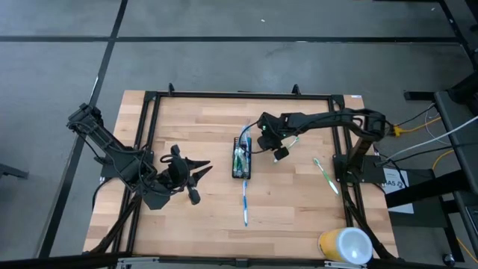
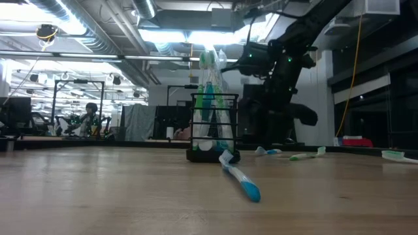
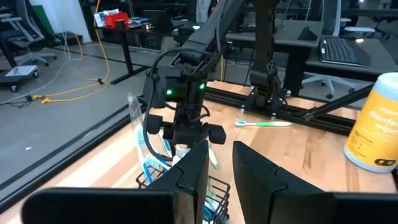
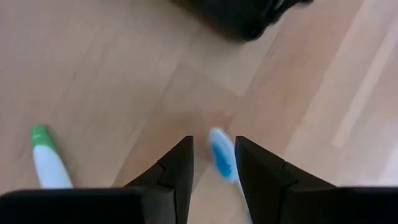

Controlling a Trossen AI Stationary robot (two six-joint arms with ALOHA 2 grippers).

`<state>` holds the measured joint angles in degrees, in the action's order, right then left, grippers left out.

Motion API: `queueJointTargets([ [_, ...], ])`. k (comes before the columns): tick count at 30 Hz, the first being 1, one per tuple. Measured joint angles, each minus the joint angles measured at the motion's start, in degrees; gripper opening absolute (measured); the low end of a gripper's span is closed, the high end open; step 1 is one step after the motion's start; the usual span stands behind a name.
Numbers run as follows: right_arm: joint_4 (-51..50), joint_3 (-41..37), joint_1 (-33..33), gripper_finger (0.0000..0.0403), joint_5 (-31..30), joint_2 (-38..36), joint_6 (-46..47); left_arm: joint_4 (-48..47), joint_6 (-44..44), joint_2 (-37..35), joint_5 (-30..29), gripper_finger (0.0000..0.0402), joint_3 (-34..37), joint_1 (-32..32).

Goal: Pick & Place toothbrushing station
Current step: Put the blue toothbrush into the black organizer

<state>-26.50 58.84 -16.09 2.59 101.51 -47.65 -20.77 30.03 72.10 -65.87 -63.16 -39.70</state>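
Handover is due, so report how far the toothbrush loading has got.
Done: the black mesh holder stands mid-table with brushes already upright in it. In hand: the right gripper hangs just right of the holder, fingers open around a blue-white brush end. Left: a blue-white toothbrush and two green-white toothbrushes lie on the table. The left gripper waits left of the holder.

A wooden table (image 1: 209, 127) with a black metal frame (image 1: 239, 95) around its edges stands on a grey floor (image 1: 224, 45). At the table's near right corner a yellow-and-white round canister of wipes stands upright. Right of the table, yellow cables (image 1: 418, 119) trail off. In the low view, a person (image 2: 89, 117) sits far off on the left under ceiling lights (image 2: 163, 36).
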Motion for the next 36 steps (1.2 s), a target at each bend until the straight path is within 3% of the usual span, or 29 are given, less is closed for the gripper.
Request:
queueJointTargets([
  [8,0.9,0.0,-1.1,0.0109,0.0,1.5,-1.3,0.0,1.0,0.0,0.0,0.0067,0.0,0.0],
  [16,0.6,0.0,-1.6,0.0009,0.5,1.4,-2.3,0.0,1.3,0.0,-0.1,0.0067,0.0,0.0],
  [24,-0.5,-0.1,-1.1,0.0003,-0.3,-0.7,-1.2,0.0,1.3,0.0,-0.5,0.0067,0.0,0.1],
  [36,-1.4,-0.1,3.2,0.0001,-1.5,-15.1,8.7,0.1,0.9,0.0,-0.8,0.0067,0.0,0.1],
])
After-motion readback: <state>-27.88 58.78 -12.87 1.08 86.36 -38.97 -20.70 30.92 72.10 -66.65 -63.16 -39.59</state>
